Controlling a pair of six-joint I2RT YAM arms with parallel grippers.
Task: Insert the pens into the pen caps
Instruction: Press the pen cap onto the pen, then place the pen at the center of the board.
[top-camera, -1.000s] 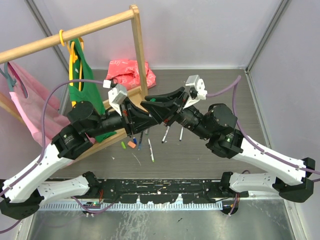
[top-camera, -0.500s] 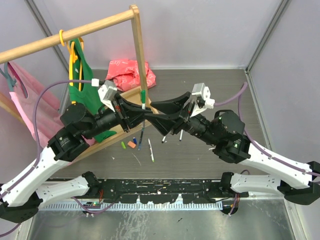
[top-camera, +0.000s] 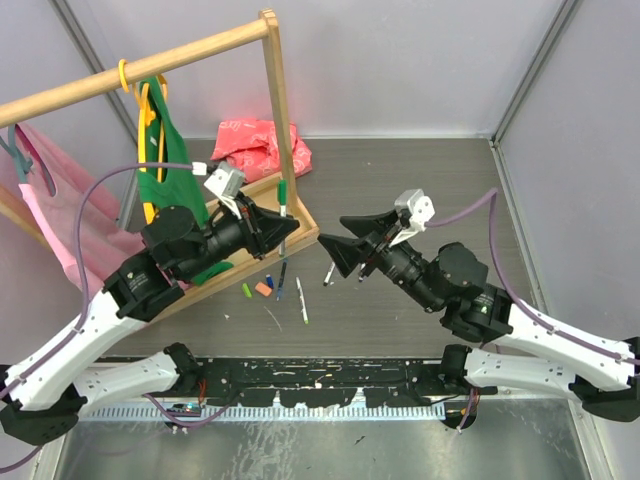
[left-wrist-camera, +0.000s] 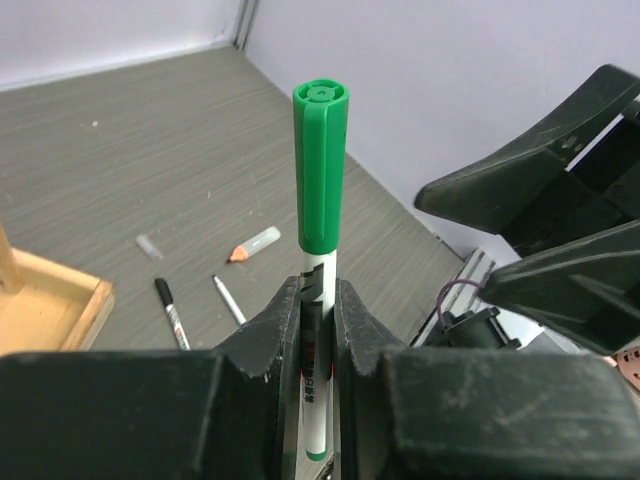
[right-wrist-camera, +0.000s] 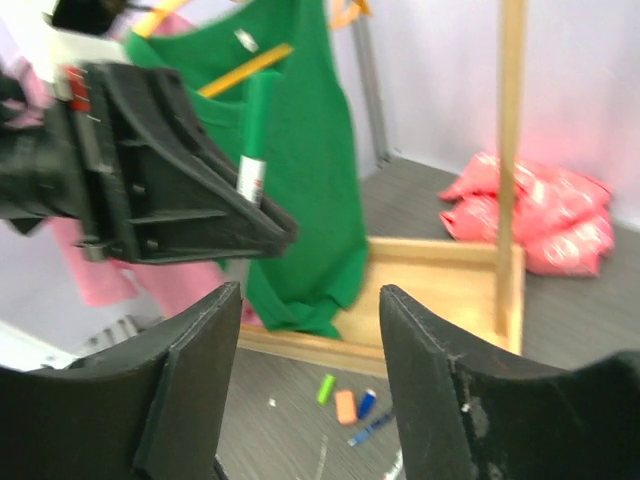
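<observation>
Snugly clenched in the left tool (left-wrist-camera: 318, 298) stands a slim white green-capped pen (left-wrist-camera: 321, 170); right tool (right-wrist-camera: 308, 300) released.

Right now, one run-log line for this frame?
left fingers: shut on green pen, cap on | right fingers: open, empty, apart from pen | table: loose caps, pens

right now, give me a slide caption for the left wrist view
Left pincer clamps a white pen, green cap on, loose pens on the table behind.
</observation>
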